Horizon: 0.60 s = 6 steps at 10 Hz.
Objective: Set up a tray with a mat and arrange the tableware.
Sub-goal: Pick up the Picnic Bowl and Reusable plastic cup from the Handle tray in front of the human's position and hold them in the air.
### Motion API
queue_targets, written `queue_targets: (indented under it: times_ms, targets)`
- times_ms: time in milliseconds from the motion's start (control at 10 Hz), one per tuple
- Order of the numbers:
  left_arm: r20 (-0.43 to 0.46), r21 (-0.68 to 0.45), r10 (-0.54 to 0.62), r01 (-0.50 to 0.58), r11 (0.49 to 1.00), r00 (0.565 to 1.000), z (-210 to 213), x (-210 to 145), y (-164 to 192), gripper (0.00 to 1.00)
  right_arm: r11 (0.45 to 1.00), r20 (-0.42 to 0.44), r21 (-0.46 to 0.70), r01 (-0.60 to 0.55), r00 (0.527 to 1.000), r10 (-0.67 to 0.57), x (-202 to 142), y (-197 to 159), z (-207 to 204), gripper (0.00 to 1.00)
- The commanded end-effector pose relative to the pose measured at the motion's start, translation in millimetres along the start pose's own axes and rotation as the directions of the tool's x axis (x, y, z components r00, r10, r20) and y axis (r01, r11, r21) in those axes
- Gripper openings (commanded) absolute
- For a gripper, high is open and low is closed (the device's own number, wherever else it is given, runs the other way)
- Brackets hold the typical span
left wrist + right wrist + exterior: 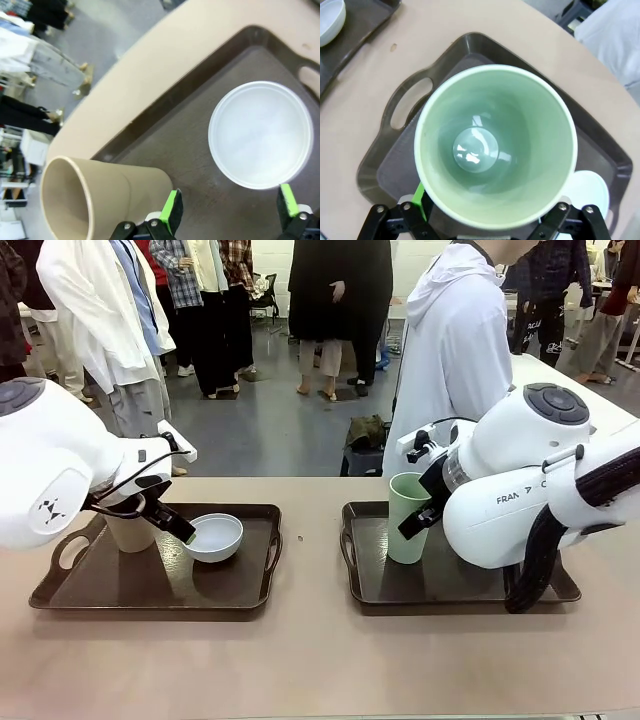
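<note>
Beige counter [320,660], grey floor [270,430] beyond; right arm [510,490] lettered "FRA". Left gripper [229,197] gapes empty, white bowl [258,134] ahead; right gripper [487,212] wide open astride pale green cup [495,145].

The front view looks from the tabletop's [320,670] near edge across to a person [455,350] at the far edge, taking in the left tray [150,592] and right tray [440,585]. The left wrist view slants down, close over the left tray's bowl [258,134] and tan cup [90,200]. The right wrist view looks straight down into the green cup [495,145], very near; its top-left corner shares that bowl.
</note>
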State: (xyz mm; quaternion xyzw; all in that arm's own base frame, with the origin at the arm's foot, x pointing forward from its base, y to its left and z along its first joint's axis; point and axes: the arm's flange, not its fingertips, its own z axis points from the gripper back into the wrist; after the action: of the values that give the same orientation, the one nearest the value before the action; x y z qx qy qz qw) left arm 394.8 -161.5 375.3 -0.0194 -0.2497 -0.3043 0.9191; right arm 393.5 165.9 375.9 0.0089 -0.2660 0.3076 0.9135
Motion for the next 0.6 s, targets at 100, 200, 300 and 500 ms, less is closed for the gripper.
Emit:
queue_targets:
  times_ms: [100,200,300,500]
  targets:
    - [-0.088,-0.119,0.077,-0.087,0.989,0.993,74,-4,-28,1.0,0.987,-0.11,-0.092,0.133,0.984,-0.143,-18,23,70,1.0]
    - [-0.118,-0.085,0.11,-0.12,0.989,0.987,102,-7,-31,1.0,0.98,-0.154,-0.083,0.182,0.969,-0.193,-31,35,98,1.0]
    - [-0.16,-0.056,0.143,-0.154,0.987,0.977,125,-11,-27,1.0,0.97,-0.167,-0.07,0.233,0.956,-0.242,-45,46,125,1.0]
    - [-0.301,-0.056,0.183,-0.209,0.976,0.936,143,-21,-21,1.0,0.953,-0.214,0.016,0.302,0.932,-0.291,-72,63,143,1.0]
